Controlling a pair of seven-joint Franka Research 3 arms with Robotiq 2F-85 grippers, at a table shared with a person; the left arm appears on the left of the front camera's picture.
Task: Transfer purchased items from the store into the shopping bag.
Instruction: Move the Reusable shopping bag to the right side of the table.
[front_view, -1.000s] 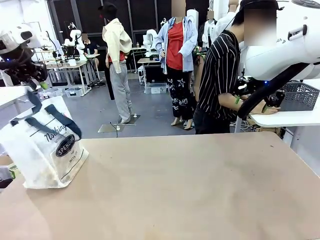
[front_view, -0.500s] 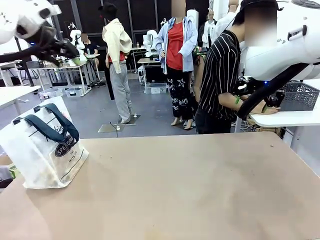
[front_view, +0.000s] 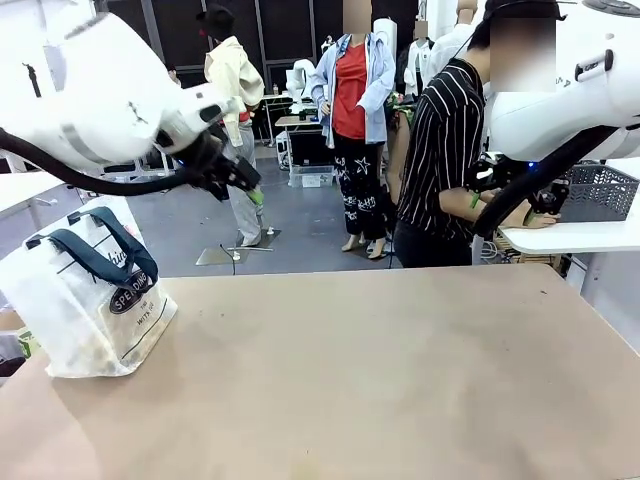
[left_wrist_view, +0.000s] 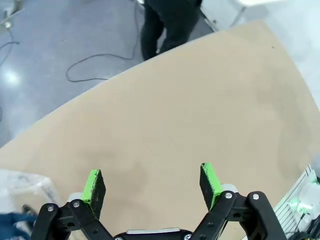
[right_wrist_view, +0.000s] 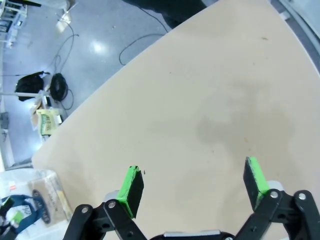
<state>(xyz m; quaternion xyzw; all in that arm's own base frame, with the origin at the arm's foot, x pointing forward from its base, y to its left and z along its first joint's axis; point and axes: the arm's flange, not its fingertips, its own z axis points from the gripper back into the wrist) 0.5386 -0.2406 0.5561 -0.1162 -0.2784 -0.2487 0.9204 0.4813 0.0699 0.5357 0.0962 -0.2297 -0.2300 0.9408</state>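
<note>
**Both jaws empty, bag waiting at my left**

My left gripper (left_wrist_view: 152, 186) stands spread wide with nothing between its green pads (left_wrist_view: 93, 187), hanging above the bare table (left_wrist_view: 200, 105). My right gripper (right_wrist_view: 194, 185) is equally wide and empty over the same surface. I judge both are held open so they are ready to take an item.

The shopping bag (front_view: 88, 295) sits upright at the table's left edge, handles flopped down, its mouth open for loading. The store basket (front_view: 598, 192) rests on a side table to the right, beside the person (front_view: 440, 165).

A second ago my left arm was up near the bag's handles; now it has swung toward the middle, and the handles have settled.
</note>
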